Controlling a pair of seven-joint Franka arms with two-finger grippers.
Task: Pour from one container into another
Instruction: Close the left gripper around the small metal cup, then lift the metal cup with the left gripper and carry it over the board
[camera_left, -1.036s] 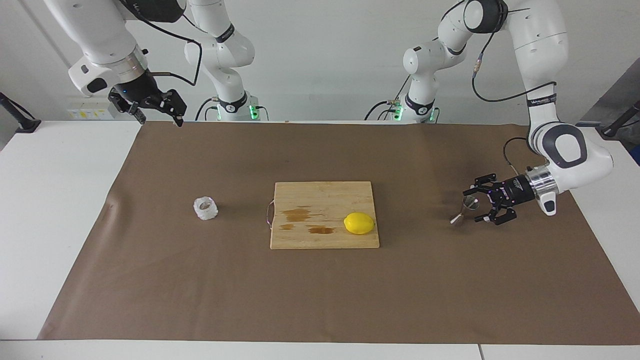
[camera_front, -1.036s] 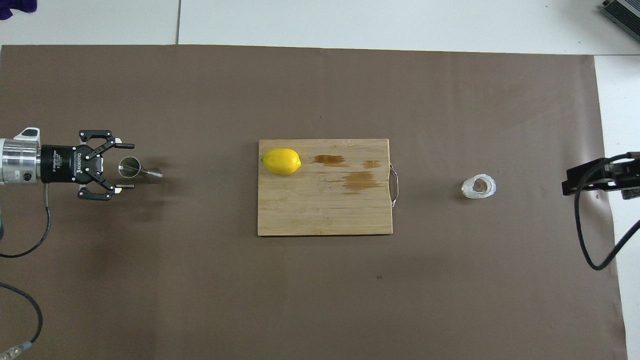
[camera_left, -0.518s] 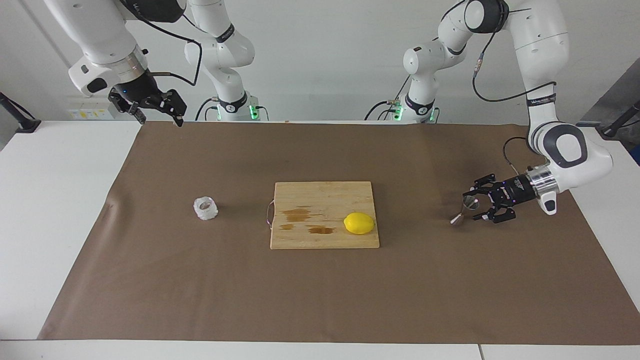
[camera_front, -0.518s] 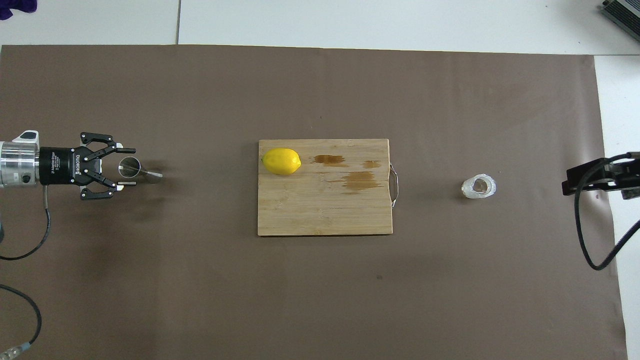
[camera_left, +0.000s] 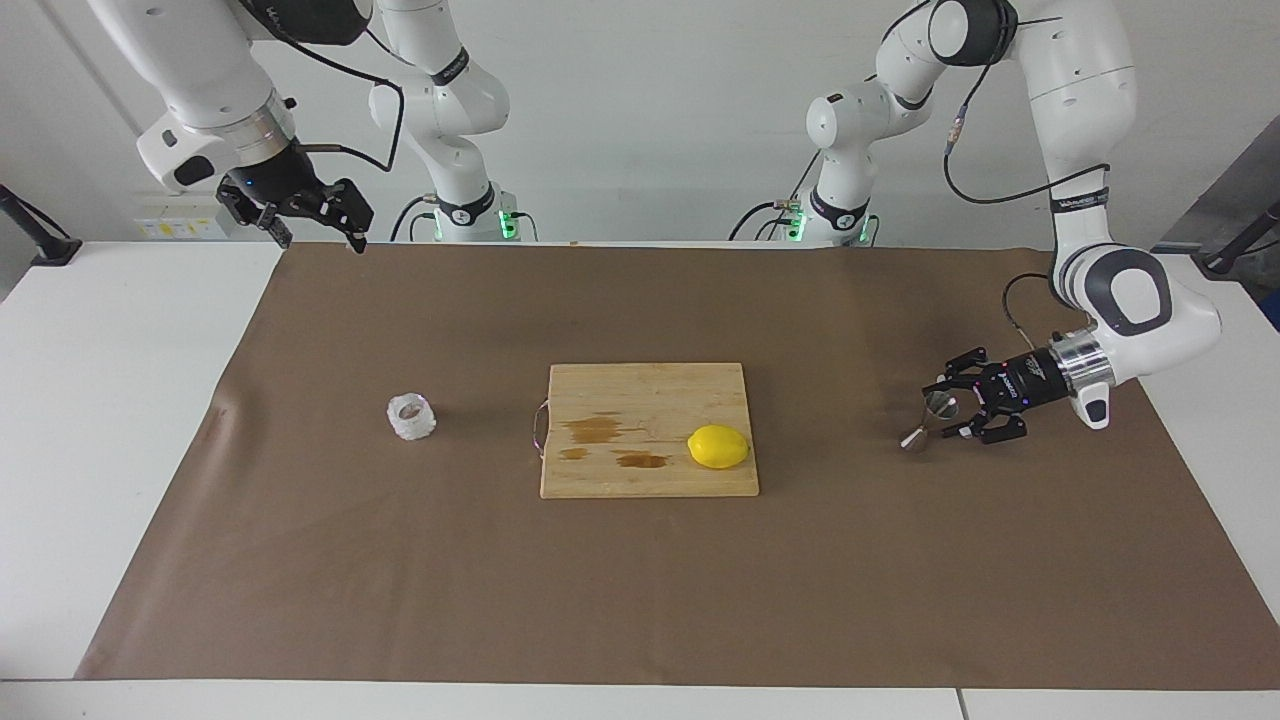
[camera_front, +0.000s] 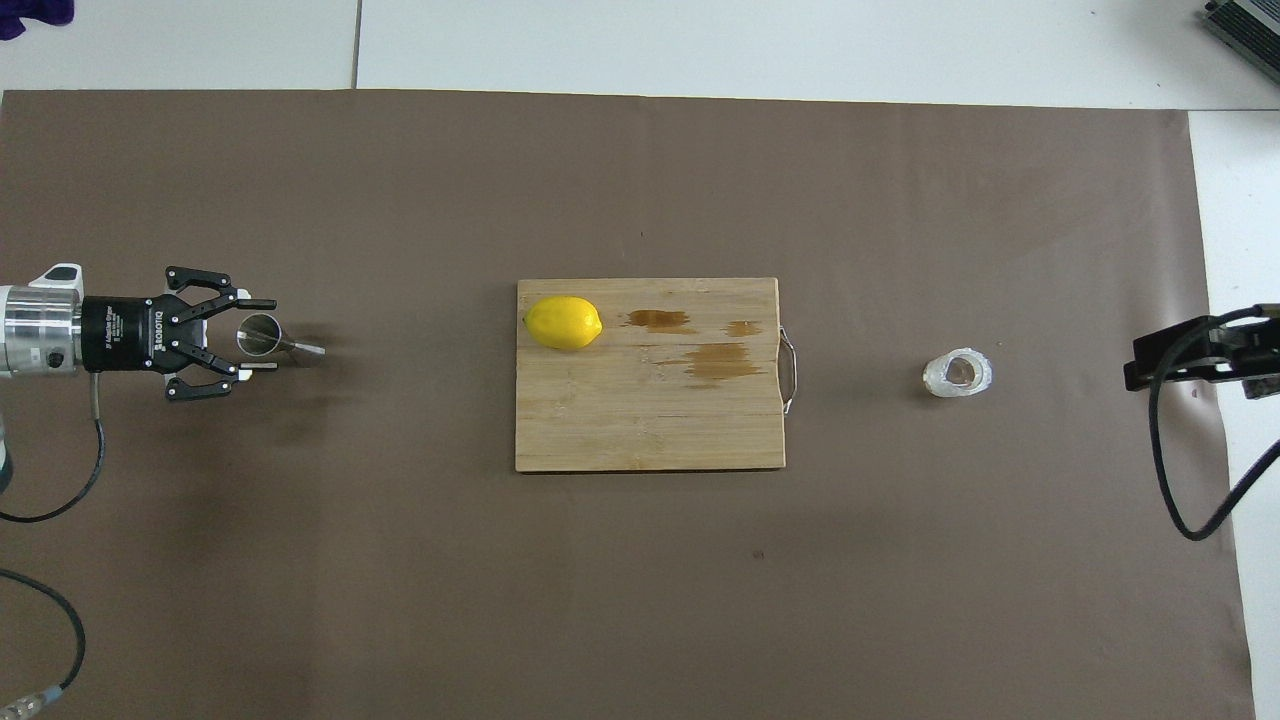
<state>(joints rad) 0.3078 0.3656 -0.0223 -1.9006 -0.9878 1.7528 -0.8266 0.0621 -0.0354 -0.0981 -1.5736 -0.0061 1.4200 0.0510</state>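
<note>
While the left gripper (camera_left: 948, 413) brackets the jigger (camera_left: 930, 415) at the board's (camera_left: 648, 385) 3 o'clock, fingers narrowing, contact unconfirmed, it should clamp squarely, then lift vertically. Cup (camera_left: 411, 416) sits at 9 o'clock; right gripper (camera_left: 318, 226) waits, spread.

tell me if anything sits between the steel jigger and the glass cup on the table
Yes. The wooden cutting board, with a lemon on it, lies on the table between the steel jigger at the left arm's end and the glass cup at the right arm's end. The left gripper is around the jigger.
</note>
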